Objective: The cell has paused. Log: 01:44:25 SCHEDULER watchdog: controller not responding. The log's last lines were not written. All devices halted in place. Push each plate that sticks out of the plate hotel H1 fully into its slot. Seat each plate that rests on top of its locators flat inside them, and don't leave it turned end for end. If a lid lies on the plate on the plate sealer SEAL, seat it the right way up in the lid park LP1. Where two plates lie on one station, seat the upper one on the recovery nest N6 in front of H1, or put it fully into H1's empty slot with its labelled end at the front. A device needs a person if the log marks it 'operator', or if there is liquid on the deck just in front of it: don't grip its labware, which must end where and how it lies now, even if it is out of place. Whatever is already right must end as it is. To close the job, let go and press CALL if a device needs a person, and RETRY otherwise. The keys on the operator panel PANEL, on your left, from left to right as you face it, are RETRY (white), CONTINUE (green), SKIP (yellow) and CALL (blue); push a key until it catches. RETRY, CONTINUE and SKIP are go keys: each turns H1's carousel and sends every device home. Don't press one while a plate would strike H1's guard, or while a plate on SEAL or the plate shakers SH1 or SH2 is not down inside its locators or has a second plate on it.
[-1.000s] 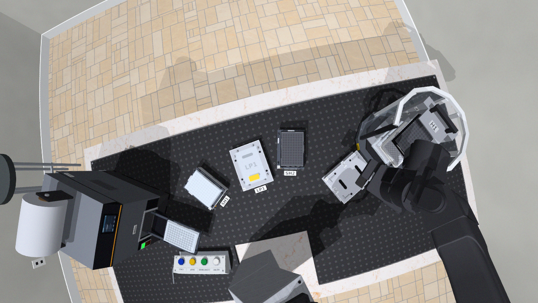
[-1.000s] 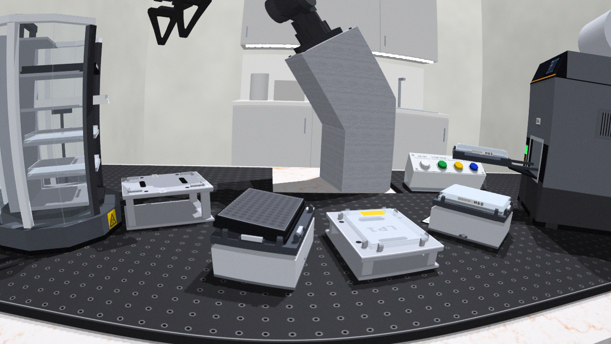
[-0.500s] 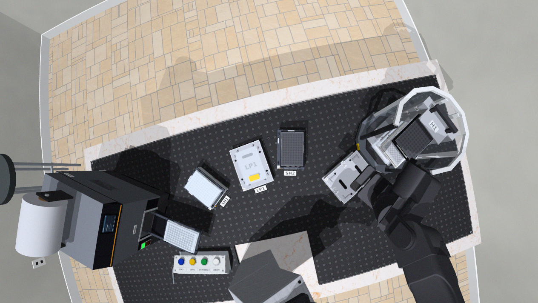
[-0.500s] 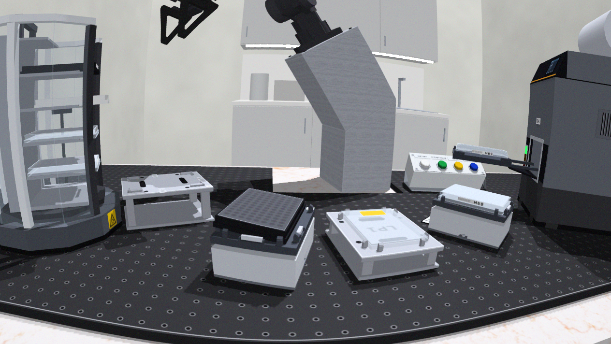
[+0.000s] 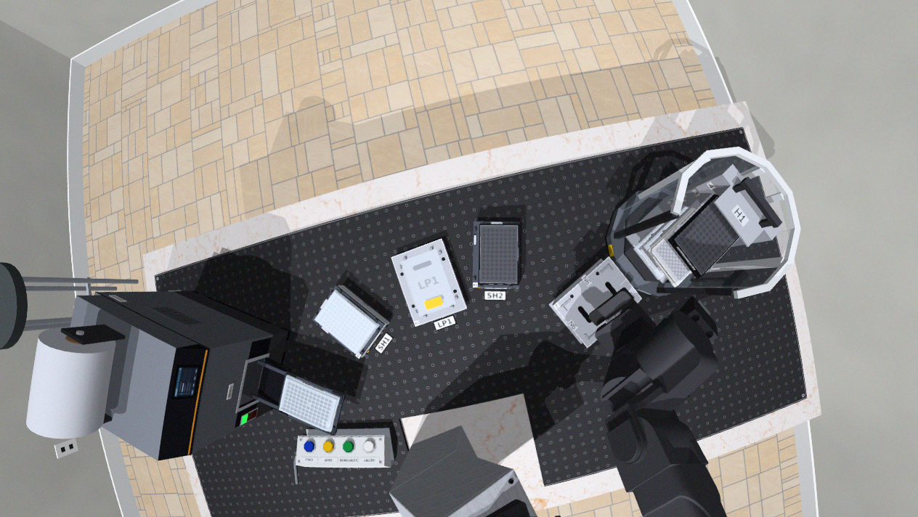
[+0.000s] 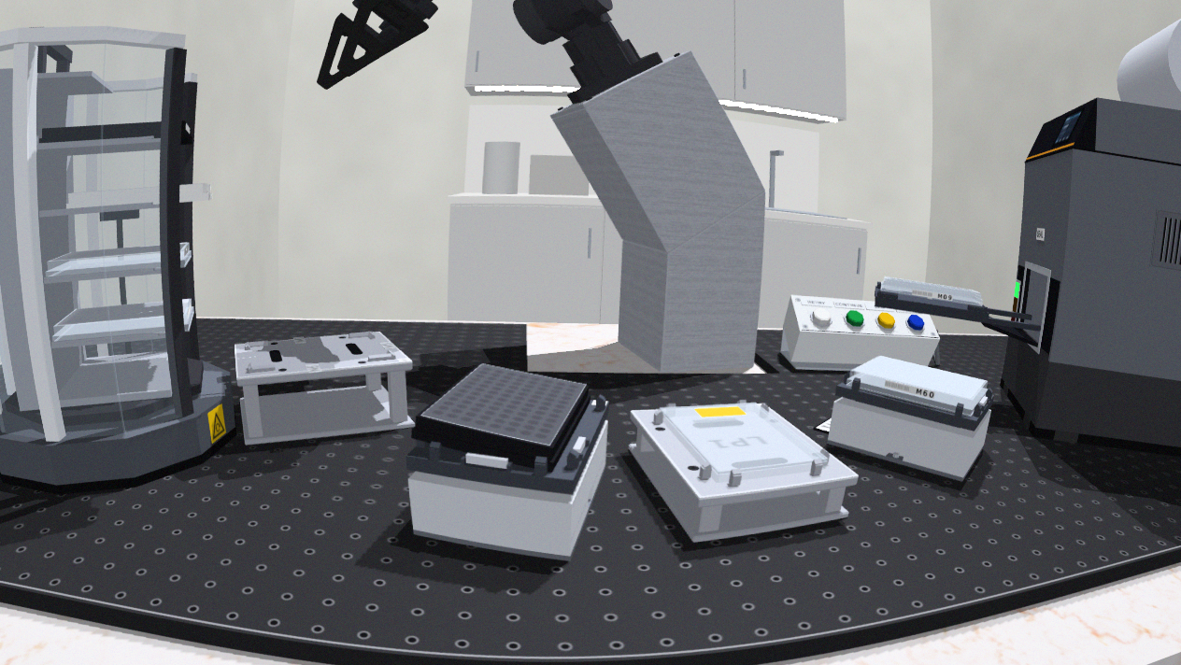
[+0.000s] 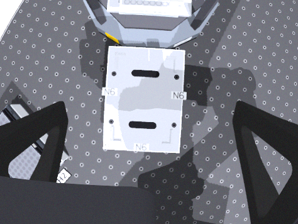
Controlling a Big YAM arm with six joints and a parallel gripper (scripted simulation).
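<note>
Counting the labware first, we find three plates on the deck stations: one dark plate (image 6: 501, 410) resting tilted on top of shaker SH2 (image 6: 504, 503), one white plate marked M60 (image 6: 917, 385) on shaker SH1 (image 6: 901, 433), and one white plate marked M09 (image 6: 930, 292) on the tray of the plate sealer SEAL (image 6: 1107, 272). In the plate hotel H1 (image 5: 786, 224) we see a dark plate (image 5: 703, 237) on an upper shelf and a white plate (image 5: 667, 260) below it whose front end reaches toward the opening. One lid park LP1 (image 6: 830, 487) carries a clear lid (image 6: 739, 437) with a yellow strip. One recovery nest N6 (image 7: 144, 99) stands bare just in front of H1. One operator panel PANEL (image 6: 797, 343) holds four keys: white, green, yellow, blue.

We hold our gripper (image 7: 148, 147) high above N6 with the fingers spread to full width and nothing between them.

All stations stand on a black perforated breadboard (image 6: 248, 529) set on a pale marble bench (image 5: 449, 173); we note a tan tiled floor (image 5: 256, 96) and white cabinets (image 6: 529, 256) behind.

We cannot read the hotel plates' labels, and the hotel's lower shelves blur behind its clear guard. The arm's upper links are cut off in the exterior view.
</note>
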